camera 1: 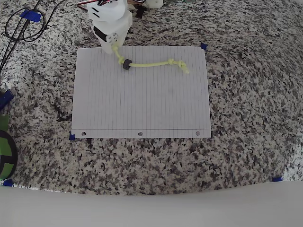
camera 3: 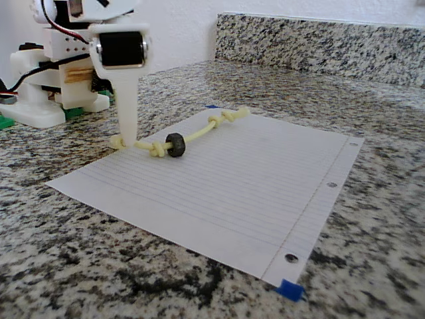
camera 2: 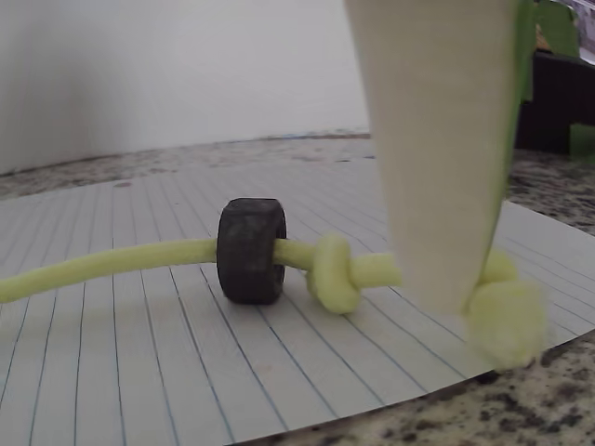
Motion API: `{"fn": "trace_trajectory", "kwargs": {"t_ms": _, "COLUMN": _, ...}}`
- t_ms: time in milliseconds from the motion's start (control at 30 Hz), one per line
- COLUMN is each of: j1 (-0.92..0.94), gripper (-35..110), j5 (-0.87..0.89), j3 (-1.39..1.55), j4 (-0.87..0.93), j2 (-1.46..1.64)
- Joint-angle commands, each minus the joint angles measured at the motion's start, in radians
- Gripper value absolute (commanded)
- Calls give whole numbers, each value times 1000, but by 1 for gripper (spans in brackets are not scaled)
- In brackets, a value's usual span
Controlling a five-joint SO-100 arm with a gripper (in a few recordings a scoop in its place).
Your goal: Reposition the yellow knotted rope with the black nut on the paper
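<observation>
Speckled granite makes up the desk [camera 1: 246, 99], and the paper [camera 1: 142, 104] lies flat on it, its three punched holes along the edge farthest from the robot's base.

Taking the black nut [camera 1: 126, 65] as the landmark: the yellow knotted rope [camera 1: 151, 64] passes through the nut and lies near the paper's edge on the base side, its long axis running roughly along that edge. From the nut, the long free part stretches away to a pair of knots [camera 1: 173, 62] and a short tail. On the nut's other side there is one knot just beside it, then the short end, which reaches the gripper [camera 1: 115, 47] at the paper's very edge.

In the wrist view the white finger [camera 2: 437, 149] stands upright against the rope's end [camera 2: 507, 316], set apart from the nut [camera 2: 251, 249] by a knot and a stretch of rope. The gripper seems to be pinching that end, but the second finger is hidden, so I cannot tell for sure.

My judgement: the rope trails away from the gripper, so any pull drags nut and rope lengthwise behind it.
</observation>
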Motion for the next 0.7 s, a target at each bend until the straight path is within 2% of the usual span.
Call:
{"fn": "trace_trajectory", "kwargs": {"t_ms": 0, "j1": 2, "gripper": 35, "j5": -8, "j3": -32, "j4": -12, "j2": -8}}
{"fn": "trace_trajectory", "kwargs": {"t_ms": 467, "j1": 21, "gripper": 28, "j5": -23, "j3": -32, "j4": -26, "j2": -37}}
{"fn": "trace_trajectory", "kwargs": {"t_ms": 667, "j1": 32, "gripper": 31, "j5": -34, "j3": -32, "j4": -34, "j2": -63}}
